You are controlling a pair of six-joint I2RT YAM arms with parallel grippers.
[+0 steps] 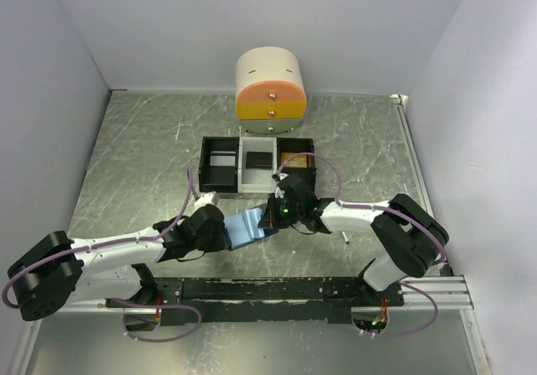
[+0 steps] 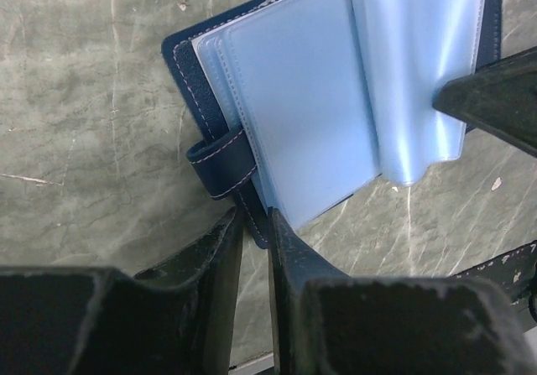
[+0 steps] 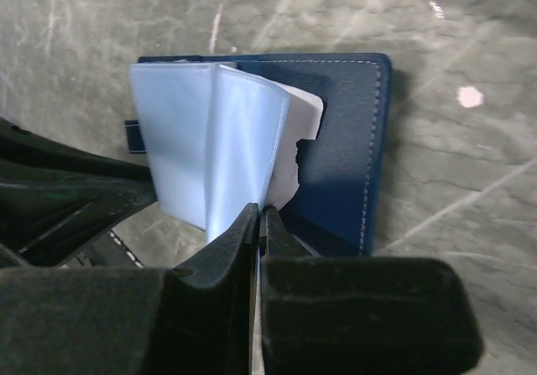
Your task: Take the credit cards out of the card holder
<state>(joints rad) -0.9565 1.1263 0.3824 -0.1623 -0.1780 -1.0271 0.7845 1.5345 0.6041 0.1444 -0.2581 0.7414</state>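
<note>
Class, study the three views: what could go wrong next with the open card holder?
The right gripper pinches a clear sleeve, seemingly no card; pulling could tear it or drag the card holder. The left gripper grips only the cover's corner beside the clasp tab, so the holder may slip free.

The card holder (image 2: 294,98) runs off the left wrist view's top edge. Overhead, the left gripper (image 1: 225,232) and right gripper (image 1: 270,219) hide its ends.

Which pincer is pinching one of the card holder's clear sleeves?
The right pincer: it is shut on the edge of a raised clear sleeve. The left pincer is instead at the card holder, on its dark cover beside the clasp tab.
</note>
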